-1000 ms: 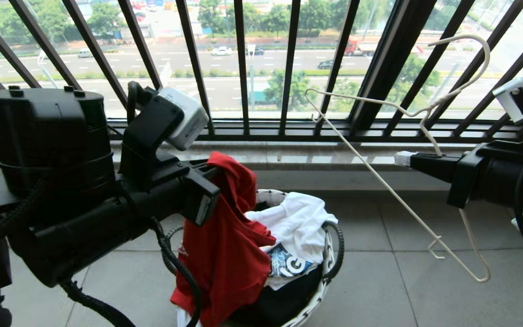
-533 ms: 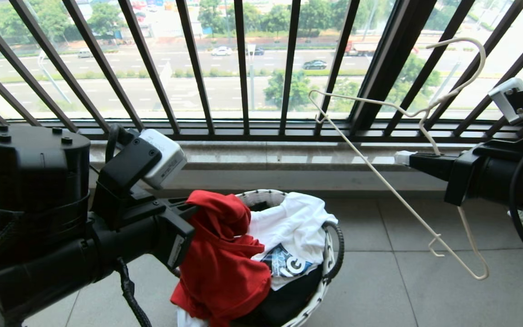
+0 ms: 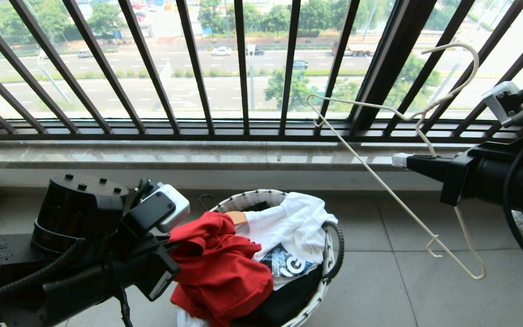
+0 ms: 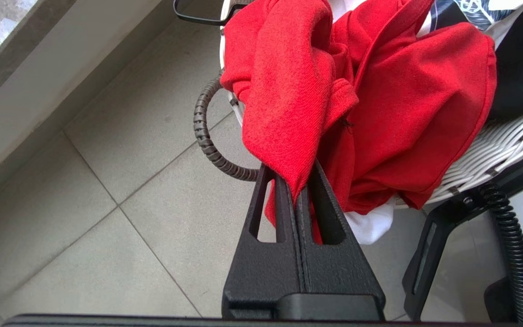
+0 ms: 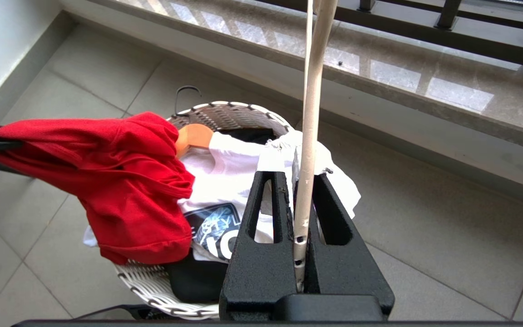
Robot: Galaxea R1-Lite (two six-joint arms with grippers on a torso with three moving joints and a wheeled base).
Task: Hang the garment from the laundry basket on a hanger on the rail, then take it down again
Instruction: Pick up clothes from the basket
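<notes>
Left pincer point(image 4: 295, 190) grips garment point(image 3: 218, 268) over laundry basket point(image 3: 261, 197).

Black arms point(image 3: 84, 254), ribbed cables, white wrist cameras point(image 3: 173, 206).

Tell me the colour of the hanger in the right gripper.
Cream-white hanger; head view shows it best.

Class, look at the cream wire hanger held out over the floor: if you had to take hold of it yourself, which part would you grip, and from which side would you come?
Probably grip the hanger by its neck just under the hook, coming from the right, as the right gripper does. That short stem is where both thin arms meet, so shut jaws steady it there, and the arms stay clear for the red T-shirt.
</notes>
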